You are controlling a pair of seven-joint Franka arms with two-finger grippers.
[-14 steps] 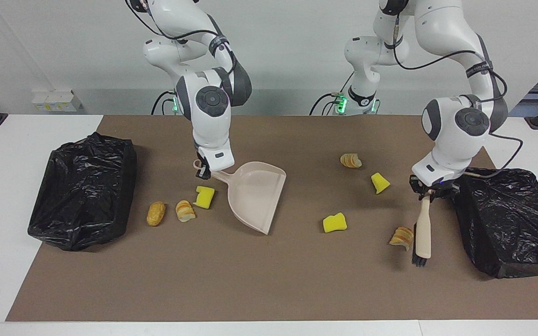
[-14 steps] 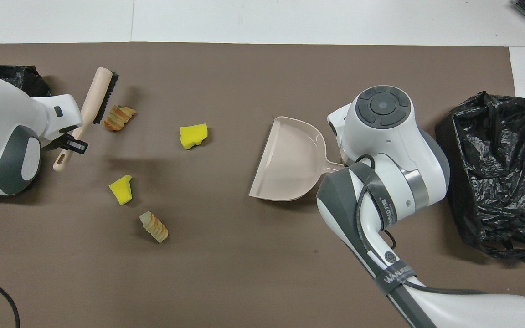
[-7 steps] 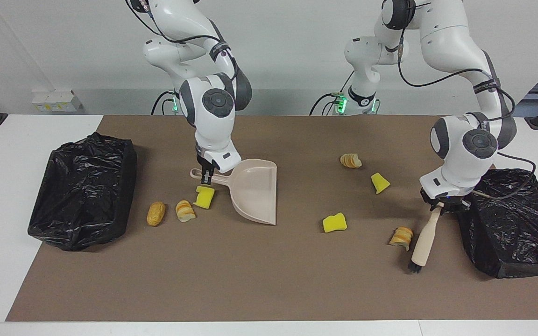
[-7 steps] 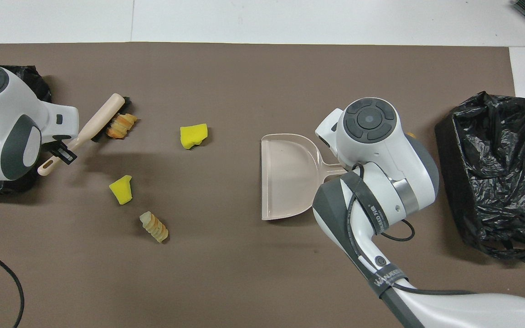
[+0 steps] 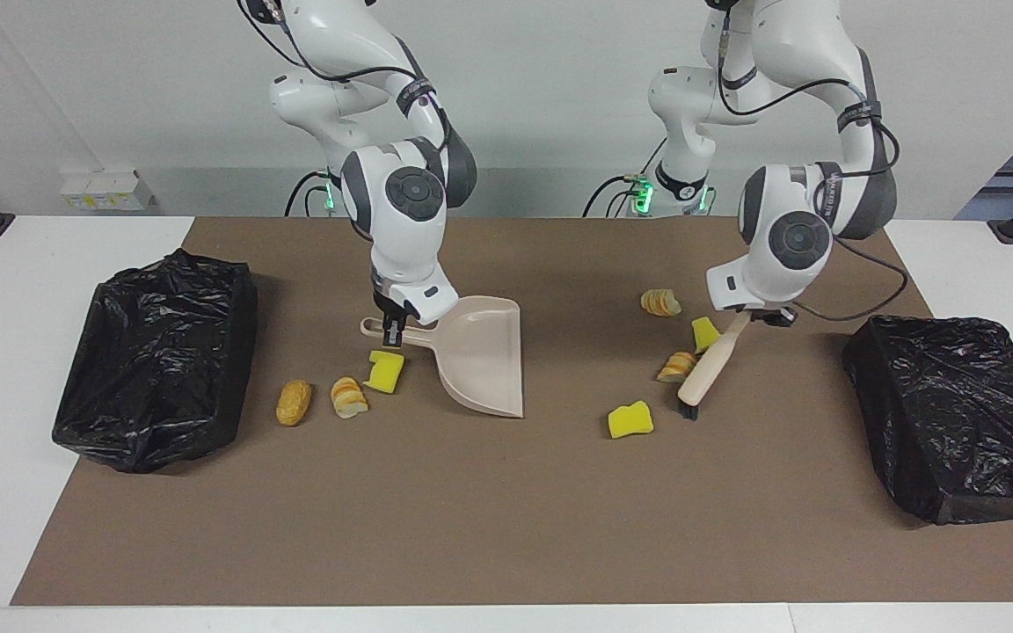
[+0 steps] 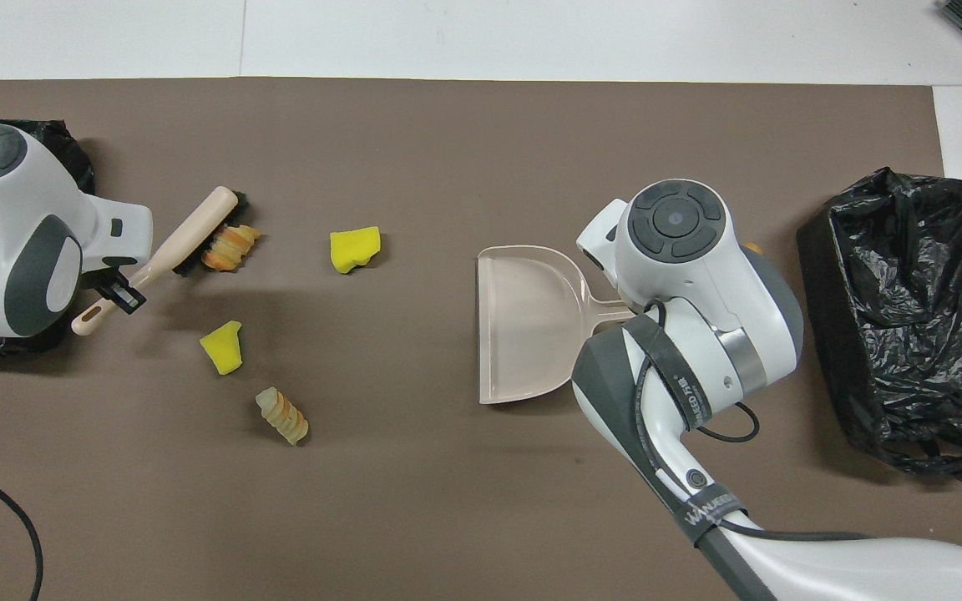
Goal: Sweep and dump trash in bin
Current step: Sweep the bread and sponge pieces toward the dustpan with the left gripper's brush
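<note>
The left gripper grips the brush, the right gripper the dustpan. Brushed trash may scatter well short of the dustpan.

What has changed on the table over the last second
The left gripper, shut on the wooden hand brush, swept a tan bread-like chunk toward the beige plastic dustpan. The right gripper, shut on the dustpan's handle, squared its mouth to the brush. The other trash pieces and both black bins stayed put.
</note>
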